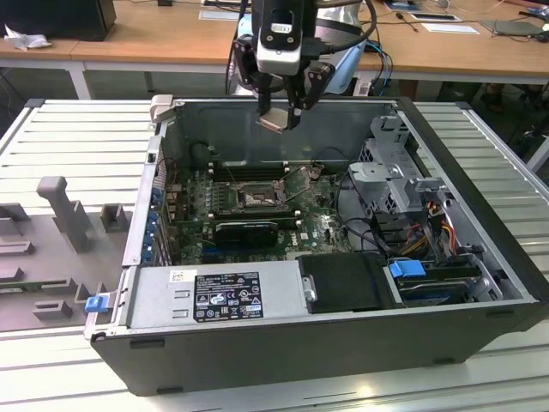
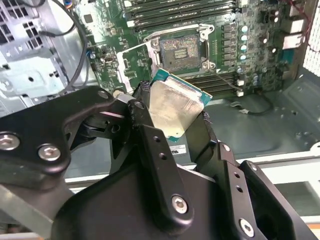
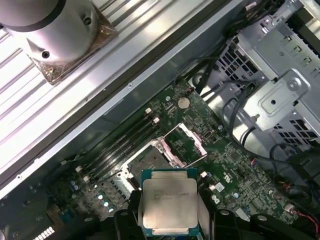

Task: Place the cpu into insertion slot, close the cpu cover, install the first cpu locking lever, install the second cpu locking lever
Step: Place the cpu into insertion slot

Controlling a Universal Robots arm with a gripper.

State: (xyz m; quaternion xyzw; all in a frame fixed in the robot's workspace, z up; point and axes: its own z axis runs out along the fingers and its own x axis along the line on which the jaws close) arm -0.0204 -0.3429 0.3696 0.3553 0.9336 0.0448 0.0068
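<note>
In the exterior view, a black open computer case [image 1: 343,343] lies on its side on a grey slatted table [image 1: 493,163], with 2 wooden desks [image 1: 171,39] on the far side. The arm's black hand [image 1: 279,118] hangs above the far wall of the case, clamped on the small flat square silvery-grey cpu [image 1: 274,122], which sits tilted between the fingers, well above the green board. Below it, the square dark insertion slot [image 1: 255,198] lies uncovered, between long black memory slots [image 1: 249,172] on its far side and a long black graphics card [image 1: 249,230] on its near side. A silver labelled power box [image 1: 214,296] fills the near wall, toward the exterior view's left.

In the second wrist view, the hand [image 2: 175,114] grips the cpu [image 2: 172,107] by 2 opposite edges, metal top facing the camera, green rim showing. Beyond the chip is the insertion slot [image 2: 179,52], open, with nothing in it. The thin square metal cpu cover [image 2: 133,62] is swung up, just beside the socket.

In the first wrist view, the cpu [image 3: 169,205] is held between the black fingers [image 3: 131,212], apart from the board. The insertion slot [image 3: 150,160] lies beyond it, and the cpu cover [image 3: 186,144] stands raised at one side.
</note>
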